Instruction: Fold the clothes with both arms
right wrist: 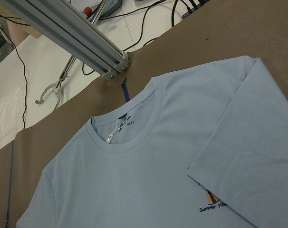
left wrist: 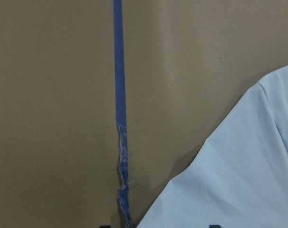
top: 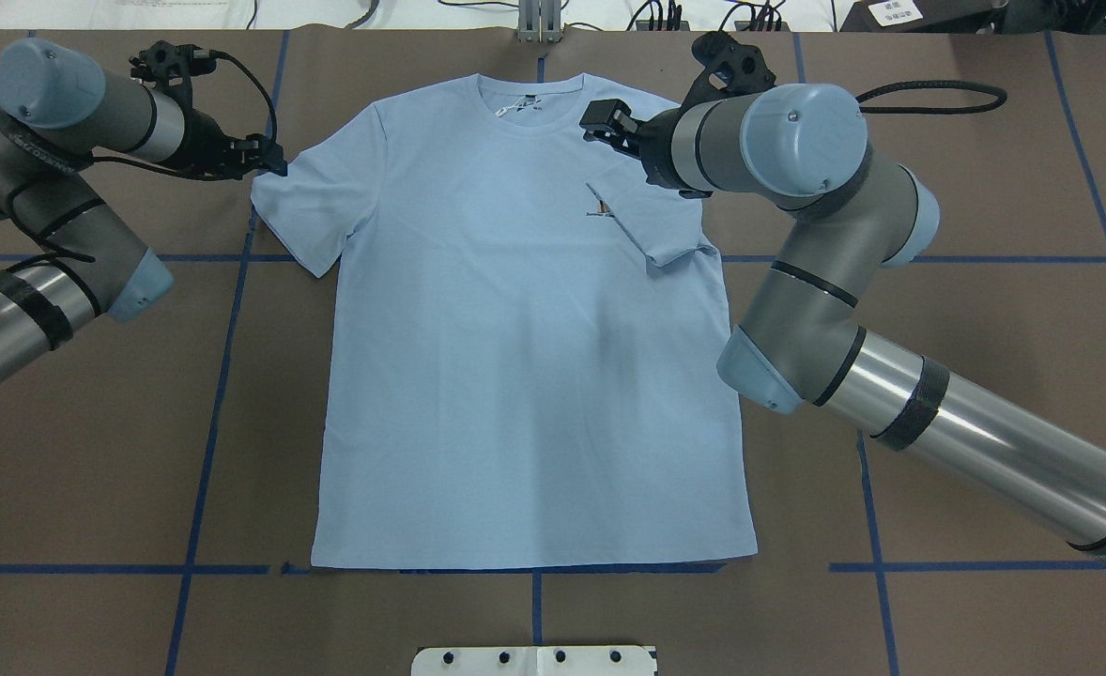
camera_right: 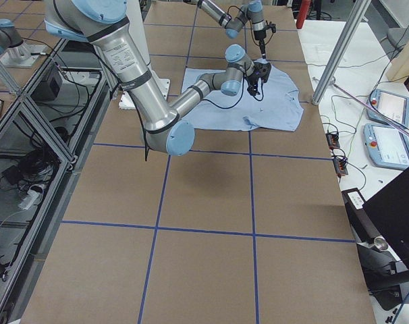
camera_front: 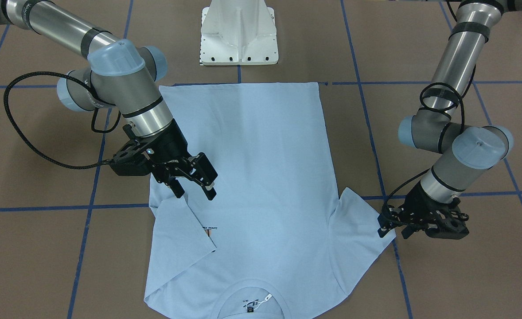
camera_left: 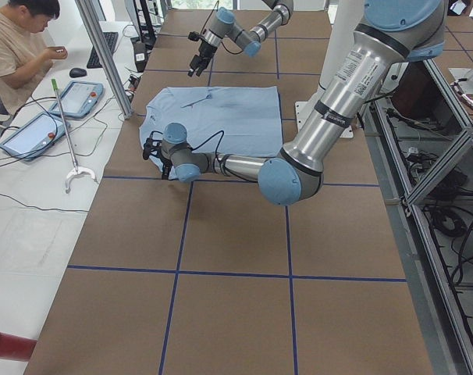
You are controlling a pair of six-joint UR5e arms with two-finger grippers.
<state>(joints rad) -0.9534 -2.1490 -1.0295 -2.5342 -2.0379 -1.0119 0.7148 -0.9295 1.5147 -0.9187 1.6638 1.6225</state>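
The light blue T-shirt (top: 515, 376) lies flat on the brown table, its neck and white tag (top: 515, 105) toward the far side. The sleeve on my right (top: 656, 221) is folded in over the chest and half covers the small print (top: 600, 208). My right gripper (camera_front: 195, 191) hangs open just above that folded sleeve (camera_front: 181, 235), nothing between its fingers. My left gripper (camera_front: 394, 230) is low at the outer edge of the other sleeve (camera_front: 358, 221), which is spread out flat. It is open too. The left wrist view shows that sleeve's edge (left wrist: 239, 180) on the table.
The white pedestal base (camera_front: 239, 33) stands at the shirt's hem side. Blue tape lines (top: 224, 376) cross the table. An aluminium post (right wrist: 72, 38) and a grabber tool (right wrist: 51, 90) are beyond the collar. A person (camera_left: 18, 47) sits at a side desk with tablets (camera_left: 80, 98).
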